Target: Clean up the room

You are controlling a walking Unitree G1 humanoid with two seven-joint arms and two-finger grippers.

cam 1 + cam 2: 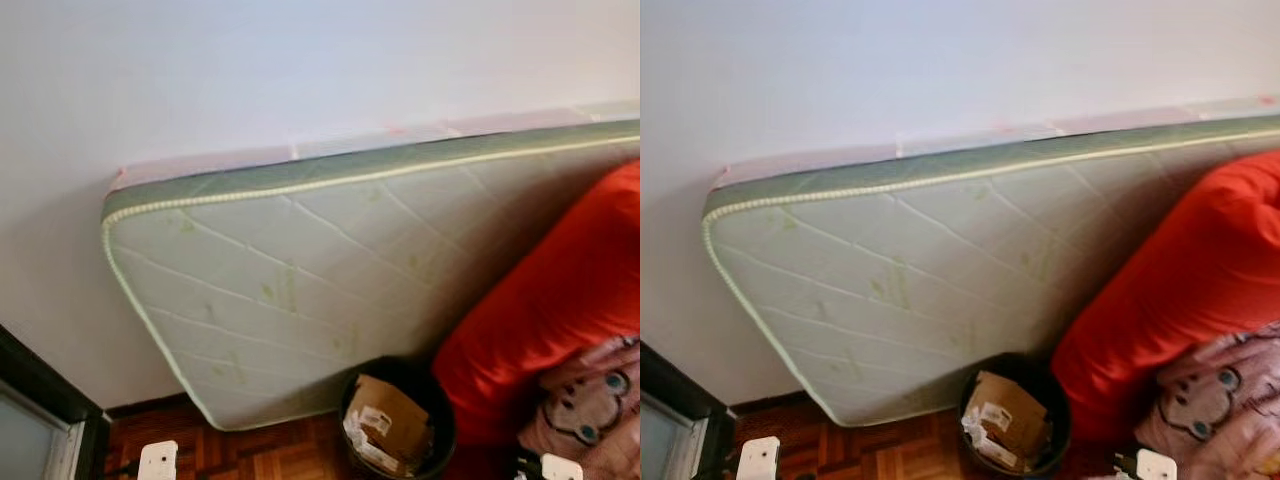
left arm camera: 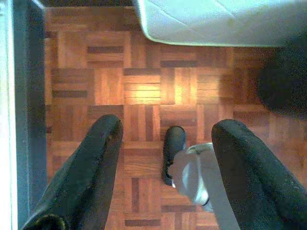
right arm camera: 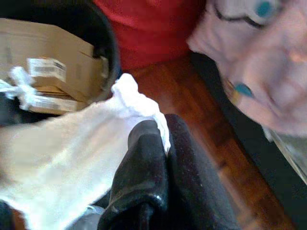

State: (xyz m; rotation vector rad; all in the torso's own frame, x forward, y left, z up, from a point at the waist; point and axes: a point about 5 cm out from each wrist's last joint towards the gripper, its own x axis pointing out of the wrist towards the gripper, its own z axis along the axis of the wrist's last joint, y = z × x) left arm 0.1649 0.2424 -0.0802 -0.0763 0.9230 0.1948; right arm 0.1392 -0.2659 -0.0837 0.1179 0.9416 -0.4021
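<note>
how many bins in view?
1. The black bin stands on the parquet floor against the leaning mattress, beside the red cushion, with cardboard inside. More could be hidden behind the cushion.

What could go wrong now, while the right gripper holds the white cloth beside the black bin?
1. The white cloth is pinched only at one corner by the right gripper, so it may slip onto the parquet floor.
2. The black bin already holds cardboard, so the cloth might hang over the rim.
3. The mattress leans against the wall right behind the bin; a bump could shift it.
</note>
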